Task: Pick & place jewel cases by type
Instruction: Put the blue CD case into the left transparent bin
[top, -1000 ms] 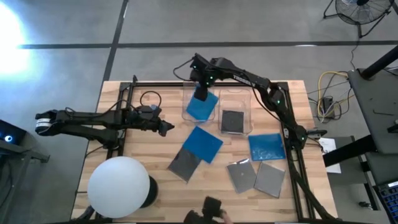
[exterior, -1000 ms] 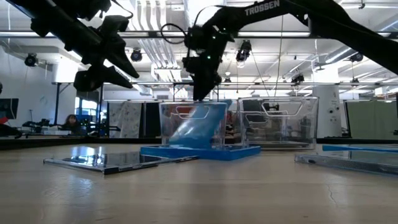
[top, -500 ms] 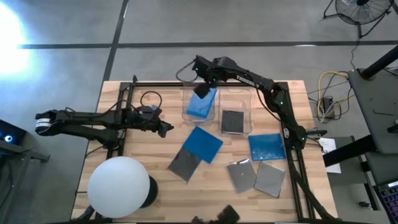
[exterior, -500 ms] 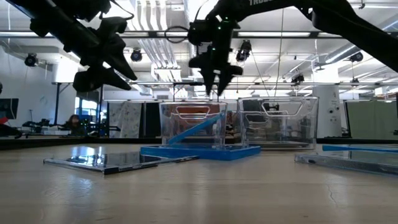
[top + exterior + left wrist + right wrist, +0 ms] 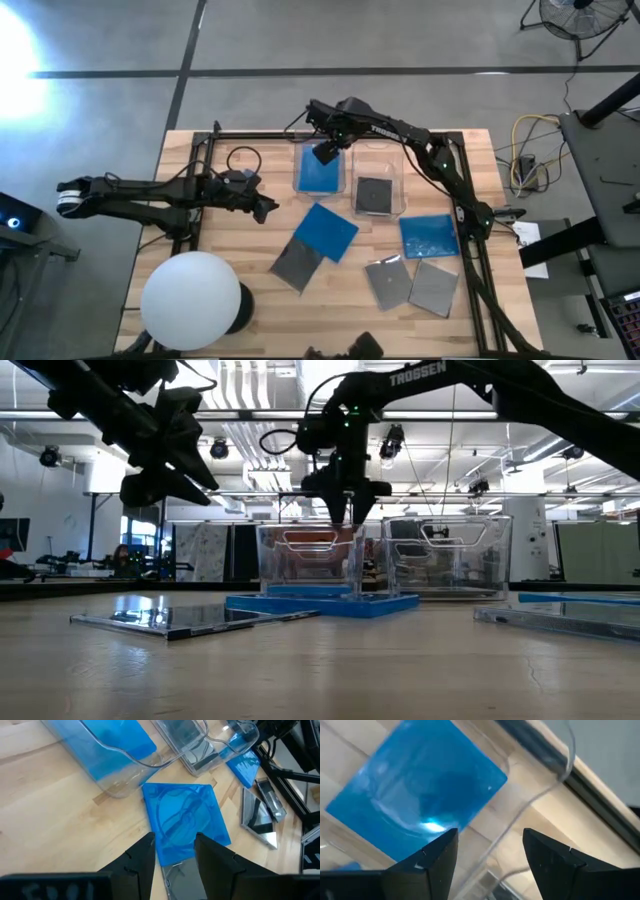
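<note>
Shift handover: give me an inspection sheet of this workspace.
Surface: wooden table, black frame along its edges.
Job's things: one blue case flat in the left bin; one grey case in the right bin; two blue cases and three grey cases loose on the table.
Clutter: white globe at the table's corner.
Grippers: right claw open above the left bin, empty; left claw open, empty, over the table.
Cables: black loop on the left arm; yellow cable on the floor.
Surroundings: fan; a seated person, far off.
</note>
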`<state>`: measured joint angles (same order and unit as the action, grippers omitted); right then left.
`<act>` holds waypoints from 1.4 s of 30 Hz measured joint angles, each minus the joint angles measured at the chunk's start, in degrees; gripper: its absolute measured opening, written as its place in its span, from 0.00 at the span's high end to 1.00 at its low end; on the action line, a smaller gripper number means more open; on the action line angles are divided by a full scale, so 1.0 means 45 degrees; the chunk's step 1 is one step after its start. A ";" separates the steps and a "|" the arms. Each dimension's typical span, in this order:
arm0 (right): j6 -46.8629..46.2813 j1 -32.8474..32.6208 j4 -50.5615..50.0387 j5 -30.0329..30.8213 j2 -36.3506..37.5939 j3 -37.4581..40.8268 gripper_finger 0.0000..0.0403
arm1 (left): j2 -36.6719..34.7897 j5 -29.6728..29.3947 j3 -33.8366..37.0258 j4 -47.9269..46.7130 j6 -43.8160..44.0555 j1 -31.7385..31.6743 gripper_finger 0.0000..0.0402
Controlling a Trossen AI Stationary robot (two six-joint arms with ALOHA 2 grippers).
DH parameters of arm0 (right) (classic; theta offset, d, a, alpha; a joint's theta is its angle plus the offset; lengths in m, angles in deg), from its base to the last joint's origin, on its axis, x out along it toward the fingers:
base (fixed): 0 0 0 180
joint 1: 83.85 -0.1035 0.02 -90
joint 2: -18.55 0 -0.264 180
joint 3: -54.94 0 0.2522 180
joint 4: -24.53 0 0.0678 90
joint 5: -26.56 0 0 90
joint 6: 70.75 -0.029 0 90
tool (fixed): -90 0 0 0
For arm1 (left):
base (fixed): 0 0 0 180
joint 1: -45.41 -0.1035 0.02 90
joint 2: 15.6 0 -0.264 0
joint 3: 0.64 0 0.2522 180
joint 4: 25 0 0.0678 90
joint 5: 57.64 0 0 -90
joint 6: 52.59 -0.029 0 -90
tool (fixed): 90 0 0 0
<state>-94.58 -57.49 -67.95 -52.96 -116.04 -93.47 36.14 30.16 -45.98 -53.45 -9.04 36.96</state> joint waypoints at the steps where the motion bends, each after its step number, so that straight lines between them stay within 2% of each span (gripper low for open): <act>1: 0.0198 -0.0011 0.0195 -0.0002 0.0037 0.0000 0.46 | 0.0000 0.0001 0.0002 -0.0005 0.0000 0.0000 0.71; 5: 0.0278 -0.0092 0.0380 -0.0387 0.0298 -0.0005 0.46 | 0.0000 0.0168 0.0002 -0.0076 0.0010 0.0000 0.71; 11: 0.0496 -0.0917 -0.0703 -0.2651 0.1230 -0.0019 0.46 | 0.0139 0.1960 0.0001 -0.0559 -0.0385 -0.0015 0.71; 14: 0.0033 -0.1732 -0.1496 -0.3027 0.1405 -0.0007 0.46 | 0.0366 0.2236 0.0012 -0.0666 -0.0849 -0.0024 0.71; 18: -0.1302 -0.3091 -0.2124 -0.3123 0.1669 -0.0005 0.46 | 0.0961 0.2453 0.0012 -0.0515 -0.1599 -0.0153 0.71; 24: -0.3876 -0.5222 -0.2519 -0.3476 0.1668 0.0178 0.46 | 0.2660 0.4999 0.0017 0.0991 -0.2662 -0.0766 0.71; 27: -0.5499 -0.6328 -0.2504 -0.3444 0.1673 0.0631 0.46 | 0.3677 0.5531 0.0017 0.1675 -0.2765 -0.1034 0.71; 33: -0.8586 -0.7961 -0.2280 -0.4454 0.1965 0.3294 0.46 | 0.5541 0.6314 0.0022 0.2466 -0.2930 -0.1246 0.71; 37: -1.1114 -0.8939 -0.0515 -0.4679 0.2772 0.5570 0.46 | 0.6230 0.7056 0.0022 0.3381 -0.2972 -0.1321 0.71; 39: -1.2984 -0.9359 0.0855 -0.4275 0.3550 0.6800 0.46 | 0.6321 0.7142 0.0022 0.3484 -0.2931 -0.1316 0.71; 42: -1.6826 -1.0043 0.3069 -0.2120 0.5065 0.8930 0.46 | 0.6352 0.7150 0.0022 0.3470 -0.2892 -0.1326 0.71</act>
<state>-170.30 -102.69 -54.15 -62.50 -93.25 -53.28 64.73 62.33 -45.89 -37.84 -22.05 30.99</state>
